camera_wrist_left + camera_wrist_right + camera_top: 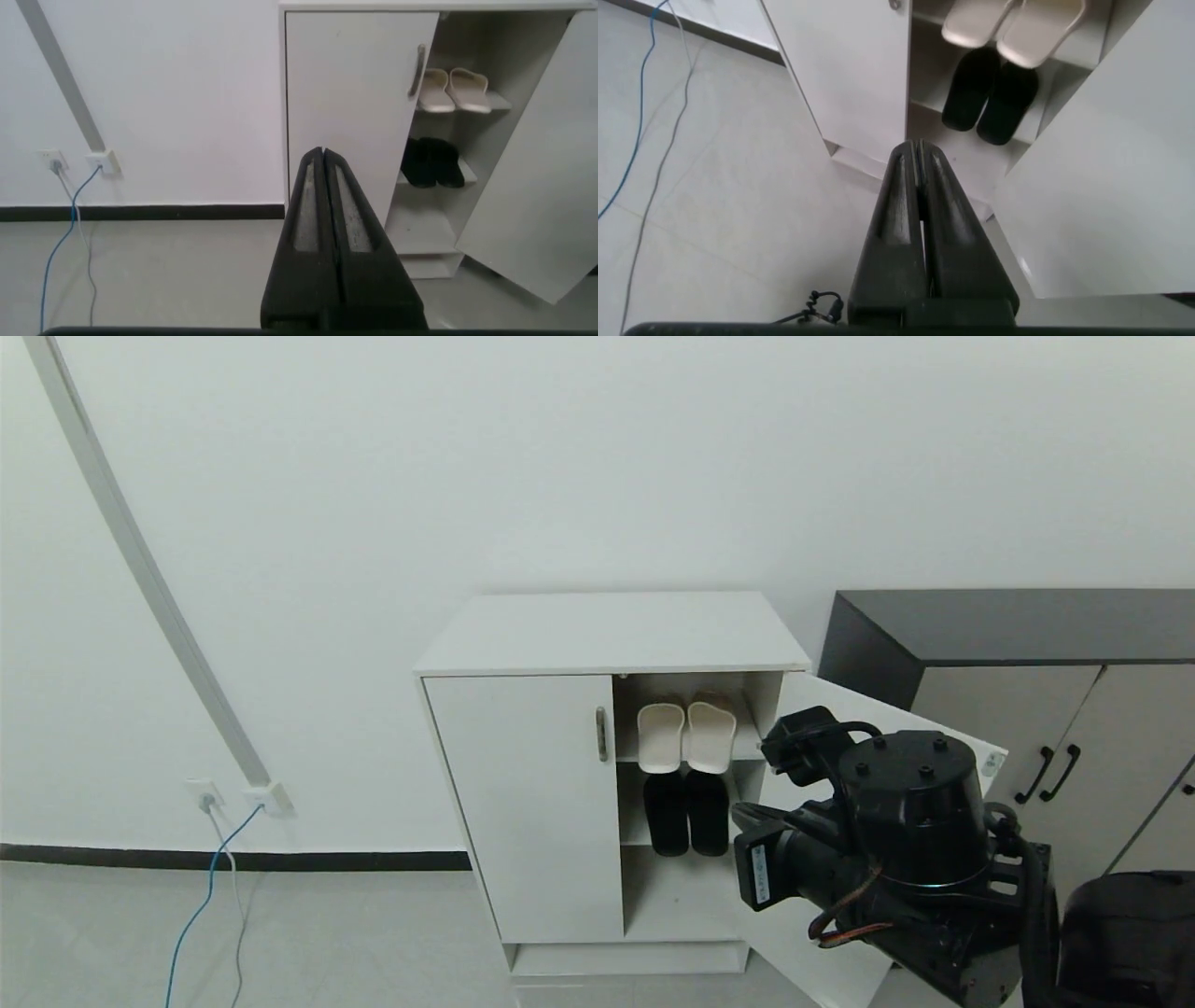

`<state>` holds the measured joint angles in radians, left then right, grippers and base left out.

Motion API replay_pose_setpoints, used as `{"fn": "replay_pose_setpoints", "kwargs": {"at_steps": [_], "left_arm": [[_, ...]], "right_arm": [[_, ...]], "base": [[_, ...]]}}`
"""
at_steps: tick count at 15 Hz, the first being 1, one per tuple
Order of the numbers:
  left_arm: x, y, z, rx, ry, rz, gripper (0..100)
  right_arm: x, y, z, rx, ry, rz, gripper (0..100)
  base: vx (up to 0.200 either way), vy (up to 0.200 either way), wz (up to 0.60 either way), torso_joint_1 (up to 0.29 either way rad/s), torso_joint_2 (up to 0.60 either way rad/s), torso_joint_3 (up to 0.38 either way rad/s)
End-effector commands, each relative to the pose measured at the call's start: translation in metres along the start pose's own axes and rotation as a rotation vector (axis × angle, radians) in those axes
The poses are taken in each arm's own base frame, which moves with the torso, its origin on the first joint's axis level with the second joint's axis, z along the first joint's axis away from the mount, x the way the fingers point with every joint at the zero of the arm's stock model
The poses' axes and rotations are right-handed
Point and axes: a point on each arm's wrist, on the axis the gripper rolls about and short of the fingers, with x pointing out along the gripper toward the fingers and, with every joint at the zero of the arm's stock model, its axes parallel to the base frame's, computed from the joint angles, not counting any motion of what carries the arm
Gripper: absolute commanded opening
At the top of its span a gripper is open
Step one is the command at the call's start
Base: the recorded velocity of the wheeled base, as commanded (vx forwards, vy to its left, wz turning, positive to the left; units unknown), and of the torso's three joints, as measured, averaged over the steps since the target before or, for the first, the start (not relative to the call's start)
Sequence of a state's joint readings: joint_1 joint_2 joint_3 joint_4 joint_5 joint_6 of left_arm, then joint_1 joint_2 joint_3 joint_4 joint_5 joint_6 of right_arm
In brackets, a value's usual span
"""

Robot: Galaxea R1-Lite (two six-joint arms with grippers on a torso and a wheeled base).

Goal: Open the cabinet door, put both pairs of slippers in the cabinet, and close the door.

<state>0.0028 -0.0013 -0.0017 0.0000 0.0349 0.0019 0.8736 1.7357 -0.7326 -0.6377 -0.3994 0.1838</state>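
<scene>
Centre frame, inside the cabinet (607,630): white slippers (686,737) a level above black slippers (688,814). Lower right, door (794,952) hanging wide open. Left gripper (322,215) and right gripper (920,215) both pressed together, empty. Risk on closing: door catching the protruding white heels, or gripper glancing off.

Plain white cabinet (523,803) standing; beyond the black right gripper (920,149), cream slippers (1013,23) sitting over black slippers (990,89).

Cabinet (611,635) stands ahead of the right gripper (920,147), open door (1120,187) on that gripper's right. Inside: upper pair of slippers (684,737) on a shelf, lower pair (689,812) directly beneath.
</scene>
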Motion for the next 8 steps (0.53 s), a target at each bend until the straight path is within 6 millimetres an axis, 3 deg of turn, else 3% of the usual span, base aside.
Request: {"fn": "replay_pose_setpoints", "kwargs": {"at_steps": [1,8], "left_arm": [[0.0001,0.0000,0.0000,0.000,0.001,0.001,0],[0.0001,0.0000,0.0000,0.000,0.001,0.001,0]], "right_arm": [[0.0003,0.0002,-0.0010,-0.001,0.002,-0.001,0],[0.0024,-0.0008,-0.0052,-0.008,0.017,-0.008,0]], "base": [[0.000,0.000,0.00,0.246,-0.56,-0.325],[0.000,0.000,0.00,0.248,-0.56,-0.320]]}}
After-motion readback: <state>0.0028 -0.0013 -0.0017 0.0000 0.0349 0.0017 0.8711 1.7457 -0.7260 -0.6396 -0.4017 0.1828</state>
